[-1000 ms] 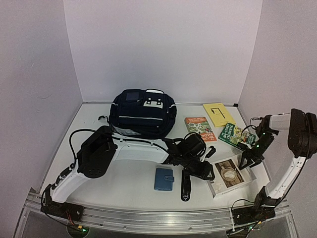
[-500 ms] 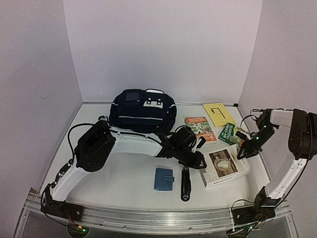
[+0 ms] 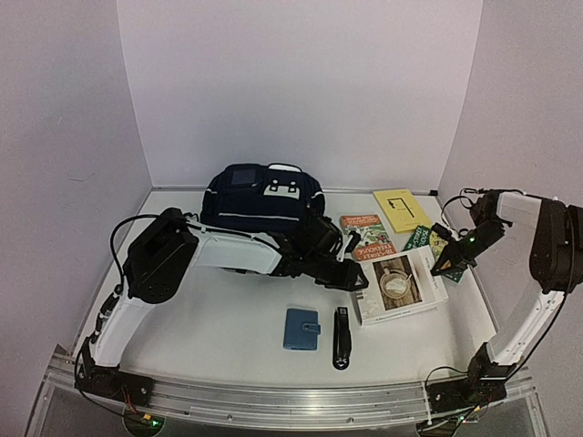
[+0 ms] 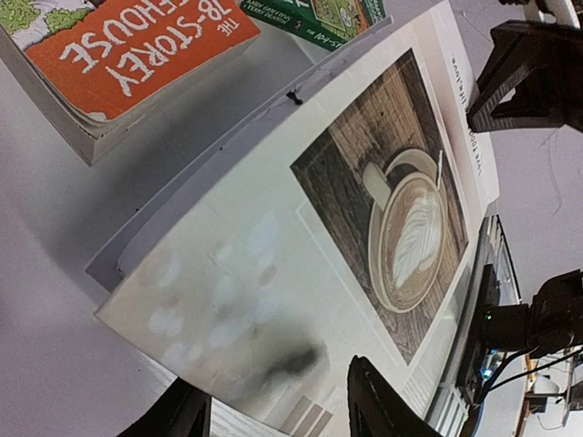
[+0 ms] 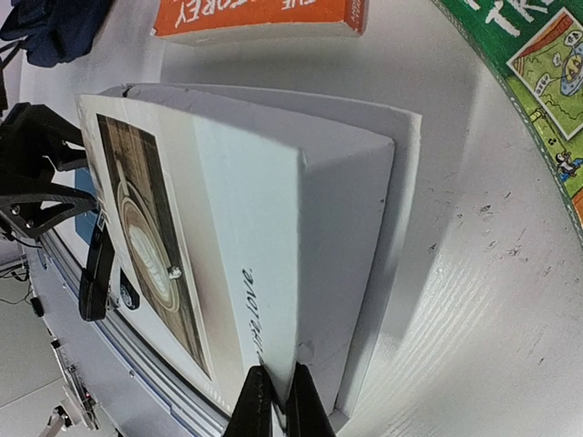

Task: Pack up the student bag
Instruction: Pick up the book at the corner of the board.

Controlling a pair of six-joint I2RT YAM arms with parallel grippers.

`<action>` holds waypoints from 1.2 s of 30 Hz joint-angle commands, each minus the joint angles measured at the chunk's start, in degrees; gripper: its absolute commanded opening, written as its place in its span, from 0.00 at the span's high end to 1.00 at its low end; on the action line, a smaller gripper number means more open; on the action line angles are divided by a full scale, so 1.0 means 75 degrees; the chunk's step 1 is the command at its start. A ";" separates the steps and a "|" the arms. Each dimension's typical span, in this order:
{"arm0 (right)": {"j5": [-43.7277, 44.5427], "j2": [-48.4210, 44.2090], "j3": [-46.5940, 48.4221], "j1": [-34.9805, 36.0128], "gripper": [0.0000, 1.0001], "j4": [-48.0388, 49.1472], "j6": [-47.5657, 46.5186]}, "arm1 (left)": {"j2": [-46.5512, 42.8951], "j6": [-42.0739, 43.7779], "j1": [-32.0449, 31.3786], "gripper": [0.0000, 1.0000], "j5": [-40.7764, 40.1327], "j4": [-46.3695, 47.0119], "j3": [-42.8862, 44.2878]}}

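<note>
Both claws pinch the coffee-cover book [image 3: 398, 287]: right claw [image 5: 273, 401] on one edge, left claw [image 3: 358, 276] opposite (thin grips). Uneven pulling could drop it; student bag [image 3: 262, 204] lies beyond the left claw.

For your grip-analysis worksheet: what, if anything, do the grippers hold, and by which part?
Both hold the coffee book: the right gripper pinches its cover edge; the left gripper grips the opposite edge.

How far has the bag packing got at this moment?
Nothing looks packed: the student bag sits zipped at the back. In hand: both the left pincer and right pincer grip the white coffee book. Left: three other books, wallet, black tool.
</note>
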 commanded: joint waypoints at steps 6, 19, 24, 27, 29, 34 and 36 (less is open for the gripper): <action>-0.0577 -0.0407 0.0799 0.0059 1.00 -0.0129 0.0860 | -0.1538 -0.0303 0.0343 0.17 -0.0179 0.1477 -0.1410; -0.1549 -0.0113 0.1000 0.0053 1.00 0.0212 0.2746 | -0.1927 0.1245 -0.0179 0.05 -0.1218 0.1390 -0.1952; -0.1677 -0.0178 0.0778 0.0057 1.00 0.0296 0.3165 | -0.1816 0.3575 -0.0991 0.00 -0.3660 0.0304 -0.1485; -0.1745 -0.0311 0.0702 0.0062 1.00 0.0334 0.3173 | -0.2082 0.3571 -0.1010 0.00 -0.4015 0.0252 -0.1674; -0.1836 -0.0396 0.0687 0.0059 1.00 0.0338 0.3117 | -0.2459 0.3151 -0.0820 0.00 -0.3598 0.0380 -0.2025; -0.2377 -0.0682 0.0795 0.0088 1.00 0.0372 0.2940 | -0.3574 0.1435 -0.0146 0.00 -0.1720 0.1707 -0.3416; -0.2605 -0.0806 0.0887 0.0163 1.00 0.0392 0.2914 | -0.3793 0.0888 0.0030 0.00 -0.1224 0.1966 -0.3705</action>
